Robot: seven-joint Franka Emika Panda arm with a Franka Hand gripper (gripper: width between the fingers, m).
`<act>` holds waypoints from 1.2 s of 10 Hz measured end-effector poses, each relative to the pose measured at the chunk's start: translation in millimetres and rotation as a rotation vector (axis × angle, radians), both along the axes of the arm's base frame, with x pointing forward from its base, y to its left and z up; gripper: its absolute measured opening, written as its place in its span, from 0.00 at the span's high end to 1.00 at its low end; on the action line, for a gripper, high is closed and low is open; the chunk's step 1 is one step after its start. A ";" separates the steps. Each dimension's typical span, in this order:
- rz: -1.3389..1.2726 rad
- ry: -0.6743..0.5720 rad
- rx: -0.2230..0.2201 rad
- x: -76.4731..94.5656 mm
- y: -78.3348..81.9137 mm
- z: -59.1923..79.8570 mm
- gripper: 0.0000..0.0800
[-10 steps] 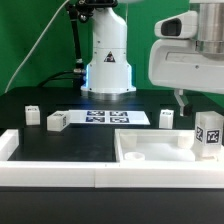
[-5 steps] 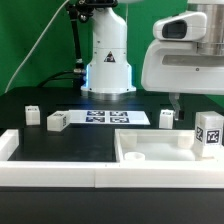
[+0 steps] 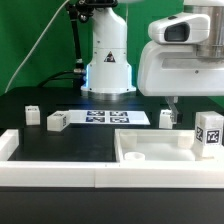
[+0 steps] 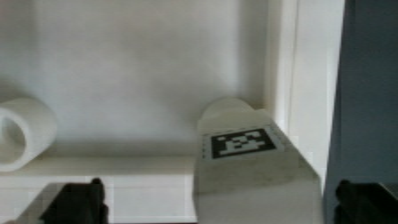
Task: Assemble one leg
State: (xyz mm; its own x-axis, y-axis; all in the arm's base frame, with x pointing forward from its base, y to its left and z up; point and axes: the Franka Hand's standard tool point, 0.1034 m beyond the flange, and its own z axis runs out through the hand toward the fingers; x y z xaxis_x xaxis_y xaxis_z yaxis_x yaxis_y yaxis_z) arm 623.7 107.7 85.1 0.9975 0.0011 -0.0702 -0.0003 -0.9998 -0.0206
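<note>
My gripper [image 4: 217, 200] hangs over the tray [image 3: 155, 150]. Its 2 fingertips [image 4: 71, 200] are spread wide and hold nothing.

In the wrist view the leg [image 4: 244, 143] sits in the gap between the fingertips and seems to touch neither. Its square tag faces the camera. It is up against the tray's raised rim, and a round white boss [image 4: 18, 135] of the tray is near it on the side away from the rim.

In the exterior view my hand is above the tray's far edge, toward the exterior view's right. A tagged post [image 3: 208, 133] stands at the tray's corner on that side, and I cannot tell whether it is the same leg.

3 more legs lie on the black table [image 3: 70, 140] behind the tray. 1 [image 3: 166, 118] is just beyond the tray's far edge, below my hand. The other 2 [image 3: 57, 121] [image 3: 30, 115] are well off past the tray's corner on the exterior view's left. The marker board [image 3: 100, 118] lies flat behind the tray, between them.
</note>
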 end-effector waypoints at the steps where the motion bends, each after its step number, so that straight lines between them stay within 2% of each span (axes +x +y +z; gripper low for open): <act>1: 0.000 0.000 0.000 0.0 -0.1 0.0 0.19; 2: 0.000 0.000 0.000 0.0 -0.1 0.0 0.38; 3: -0.007 0.000 0.000 0.0 0.0 0.0 0.38; 4: -0.031 0.000 -0.001 0.1 0.3 0.1 0.63; 8: -0.294 0.001 -0.015 0.8 1.3 -0.6 0.63; 10: -0.557 0.001 0.003 2.4 0.2 -1.3 0.63; 12: -0.772 0.006 -0.005 1.7 2.8 -1.3 0.63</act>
